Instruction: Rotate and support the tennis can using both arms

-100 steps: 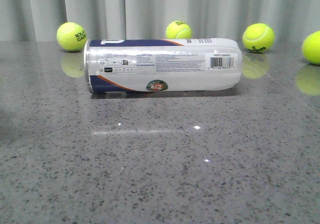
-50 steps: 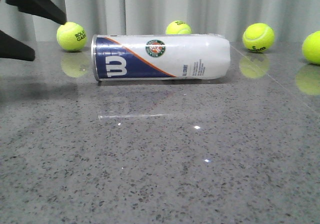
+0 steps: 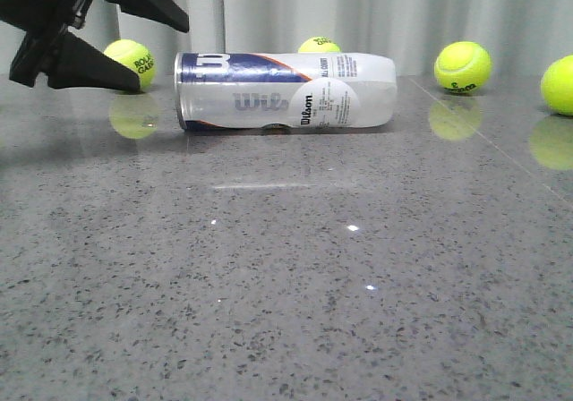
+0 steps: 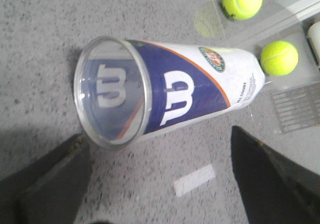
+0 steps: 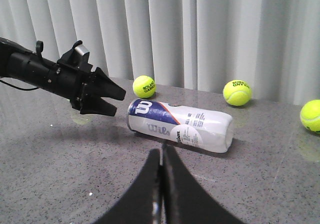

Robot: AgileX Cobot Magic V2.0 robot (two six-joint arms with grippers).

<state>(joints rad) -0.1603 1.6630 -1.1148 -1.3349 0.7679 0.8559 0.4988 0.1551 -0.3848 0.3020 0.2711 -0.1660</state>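
Tennis can (image 3: 285, 92) lying on its side toward the far edge of a speckled grey table (image 3: 286, 285), rimmed open end to the left, rounded end to the right. Left gripper (image 3: 139, 47) poised just left of that rim, jaws spread wide, not touching; from the left wrist camera, the open mouth of the can (image 4: 112, 91) sitting between the two black fingers (image 4: 45, 181). Right gripper (image 5: 162, 184) well back on the near side, fingers pressed together, holding nothing. Best approach, by the look of it: bring the spread jaws squarely over the rim before closing, grip lightly on thin plastic likely to flex, and bring the right arm up to steady the rounded end before any turning, since the cylinder looks free to roll. Four tennis balls along the far edge; one (image 3: 132, 63) just behind the left gripper and another (image 3: 320, 46) right behind the can, both liable to be nudged. Pale curtain (image 3: 358, 16) behind.
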